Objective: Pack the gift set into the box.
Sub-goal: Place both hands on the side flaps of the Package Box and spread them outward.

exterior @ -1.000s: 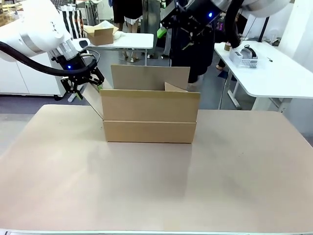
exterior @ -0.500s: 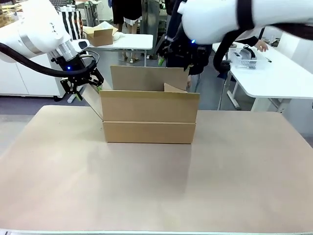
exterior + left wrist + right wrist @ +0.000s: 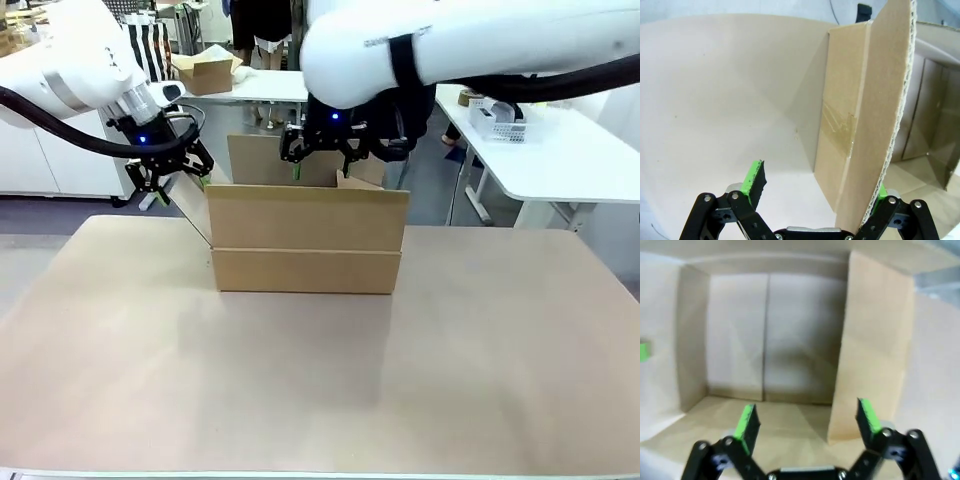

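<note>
The box (image 3: 305,235) is set at the back of the table (image 3: 300,390), open at the top, with front and back flaps standing upright. A cardboard tip is seen poking up at the right end of the box.

The left gripper (image 3: 170,185) is held at the left end of the box, beside the side flap (image 3: 190,205). In the left wrist view the gripper (image 3: 817,187) is spread wide. The side flap (image 3: 860,150) is stood edge-on between the fingers, close against one green pad (image 3: 881,190) and well apart from the other (image 3: 754,179). No clamping is seen. Clear tape is seen on the box's side wall, below the flap. The inside of the box (image 3: 935,110) is shown as bare cardboard.

The right gripper (image 3: 320,168) is hung over the box opening, behind the front flap and in front of the back flap. In the right wrist view the gripper (image 3: 806,420) is pointed down into the box (image 3: 805,340), jaws spread wide, nothing held. Plain brown walls and floor are shown inside, with a cardboard flap (image 3: 875,340) tilted inward near one finger.

Behind the box to the left, a smaller cardboard box (image 3: 205,72) with white paper in it is set on a white table. Behind the box to the right, a white basket (image 3: 497,122) is set on another white table; its contents cannot be told.
</note>
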{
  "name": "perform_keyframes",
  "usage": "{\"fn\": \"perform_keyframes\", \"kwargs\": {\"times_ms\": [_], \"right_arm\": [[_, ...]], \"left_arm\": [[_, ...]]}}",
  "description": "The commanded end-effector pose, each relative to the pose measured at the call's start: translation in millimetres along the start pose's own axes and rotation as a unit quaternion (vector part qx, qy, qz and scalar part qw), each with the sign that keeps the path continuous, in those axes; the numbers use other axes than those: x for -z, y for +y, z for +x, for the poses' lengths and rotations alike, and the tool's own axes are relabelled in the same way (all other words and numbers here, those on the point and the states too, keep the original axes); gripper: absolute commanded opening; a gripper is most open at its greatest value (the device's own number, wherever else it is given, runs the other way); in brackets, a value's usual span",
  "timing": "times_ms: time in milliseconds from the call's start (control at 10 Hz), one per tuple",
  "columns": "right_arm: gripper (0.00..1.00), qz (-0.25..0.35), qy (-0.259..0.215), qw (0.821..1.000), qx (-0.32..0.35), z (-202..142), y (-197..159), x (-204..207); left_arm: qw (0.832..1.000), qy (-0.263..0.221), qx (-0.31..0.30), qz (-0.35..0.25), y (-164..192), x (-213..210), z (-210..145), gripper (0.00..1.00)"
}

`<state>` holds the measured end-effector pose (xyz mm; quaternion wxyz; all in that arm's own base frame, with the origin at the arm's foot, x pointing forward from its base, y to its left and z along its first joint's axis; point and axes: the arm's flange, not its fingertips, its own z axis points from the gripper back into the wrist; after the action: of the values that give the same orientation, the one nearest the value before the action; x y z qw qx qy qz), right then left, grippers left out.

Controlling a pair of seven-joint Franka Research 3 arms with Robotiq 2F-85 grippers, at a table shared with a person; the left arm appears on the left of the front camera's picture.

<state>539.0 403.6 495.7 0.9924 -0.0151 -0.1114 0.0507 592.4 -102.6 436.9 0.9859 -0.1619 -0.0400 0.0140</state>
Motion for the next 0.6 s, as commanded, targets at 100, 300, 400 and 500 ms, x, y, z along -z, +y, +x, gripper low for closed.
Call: {"fn": "perform_keyframes", "kwargs": {"times_ms": [100,300,400,500], "right_arm": [[1.0,-0.101,0.004,0.994,0.049,30.6,26.9,2.7],[1.0,-0.099,0.026,0.99,0.095,38.2,17.1,28.9],[1.0,-0.116,0.021,0.987,0.112,39.0,15.3,37.5],[1.0,-0.136,0.013,0.983,0.126,39.8,14.6,45.5]], "left_arm": [[1.0,0.0,-0.005,0.007,0.0,0.1,-1.8,1.0],[1.0,0.0,-0.005,0.007,0.0,0.1,-1.8,1.0],[1.0,0.0,-0.005,0.007,0.0,0.1,-1.8,1.0],[1.0,0.0,-0.005,0.007,0.0,0.1,-1.8,1.0]]}}
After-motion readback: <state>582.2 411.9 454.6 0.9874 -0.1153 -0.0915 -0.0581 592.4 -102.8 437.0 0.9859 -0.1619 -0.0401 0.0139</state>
